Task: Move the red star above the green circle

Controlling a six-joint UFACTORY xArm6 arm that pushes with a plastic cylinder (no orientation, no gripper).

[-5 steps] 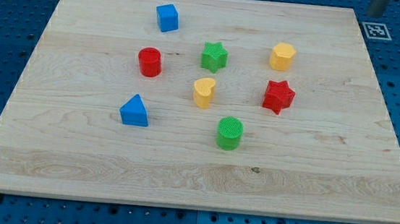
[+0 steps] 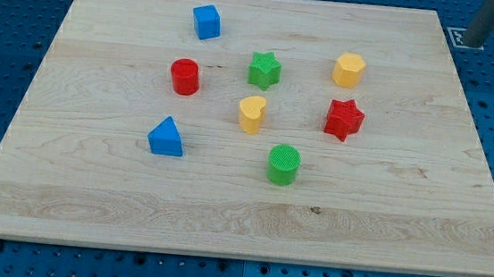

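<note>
The red star (image 2: 344, 119) lies on the wooden board (image 2: 90, 188), right of centre. The green circle (image 2: 283, 164) stands below and left of it, a short gap apart. My rod enters at the view's top right corner; my tip (image 2: 472, 43) is just off the board's top right corner, far above and right of the red star. It touches no block.
A yellow heart (image 2: 252, 114) sits left of the red star, directly above-left of the green circle. A yellow hexagon (image 2: 349, 69), green star (image 2: 265, 69), red cylinder (image 2: 184, 76), blue cube (image 2: 206, 21) and blue triangle (image 2: 166, 137) also lie on the board.
My rod has come further into view at the top right corner, moving down and right. No block has moved.
</note>
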